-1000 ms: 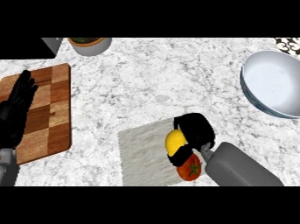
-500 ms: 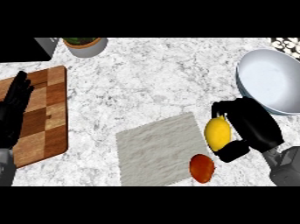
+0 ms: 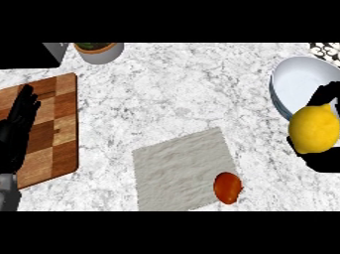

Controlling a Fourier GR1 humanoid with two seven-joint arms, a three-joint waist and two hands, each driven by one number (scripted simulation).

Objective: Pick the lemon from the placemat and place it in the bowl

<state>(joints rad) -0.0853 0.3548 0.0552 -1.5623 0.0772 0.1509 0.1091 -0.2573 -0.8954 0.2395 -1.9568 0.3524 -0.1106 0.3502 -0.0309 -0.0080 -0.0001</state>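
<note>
The right hand (image 3: 332, 131) shows at the right edge of the head view, its black fingers and thumb curled round the lemon (image 3: 314, 128), which it holds up off the worktop (image 3: 187, 94). The yellow fruit sits in the grasp with the fingers wrapped over its far and right sides and the thumb below it on the near side. It hangs at the near edge of the bowl (image 3: 295, 82), partly overlapping the bowl's rim as seen from above, and whether it is already over the hollow or just beside it cannot be told for sure. The bowl, pale and bluish white, stands at the far right of the marbled worktop. The grey placemat (image 3: 180, 166) lies in the middle near part, well apart from the lemon, and a small red-orange fruit (image 3: 227, 187) rests on its near right corner, partly over the edge. At the left a checkered wooden cutting board (image 3: 52, 124) lies on the worktop, and the left hand (image 3: 11, 131) rests over its left part, fingers straight and pointing away, grasping nothing. At the far left a small pot (image 3: 98, 49) stands beside a dark object (image 3: 22, 54) cut off by the view's edge.
</note>
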